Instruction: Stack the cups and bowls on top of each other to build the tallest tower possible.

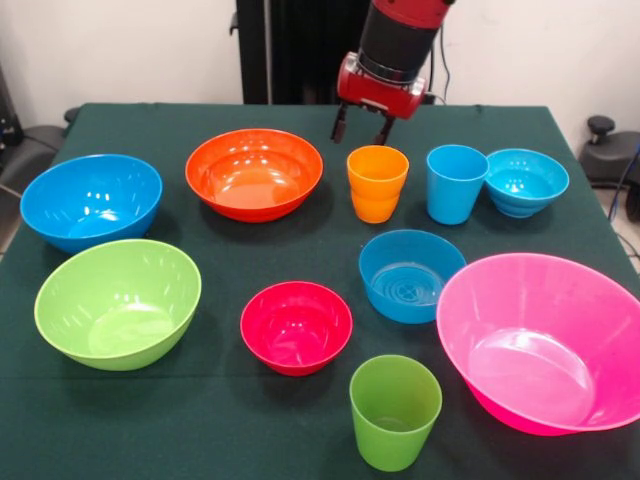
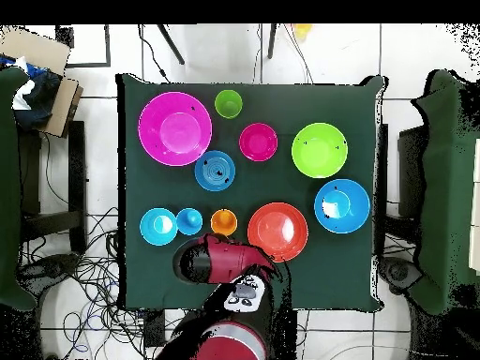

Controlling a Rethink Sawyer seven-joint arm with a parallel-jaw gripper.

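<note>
Gripper [image 1: 361, 130] hangs with its two dark fingers spread and nothing between them, above the table [image 1: 200, 420] just behind the orange cup [image 1: 377, 183]. Orange bowl [image 1: 254, 172] sits beside that cup, light blue cup [image 1: 455, 183] on the other side touching the small turquoise bowl [image 1: 526, 181]. Nearer: medium blue bowl [image 1: 410, 275], red bowl [image 1: 296, 326], green cup [image 1: 394, 411], big pink bowl [image 1: 545, 340], lime green bowl [image 1: 118, 303], large blue bowl [image 1: 91, 200] – nothing stacked
</note>
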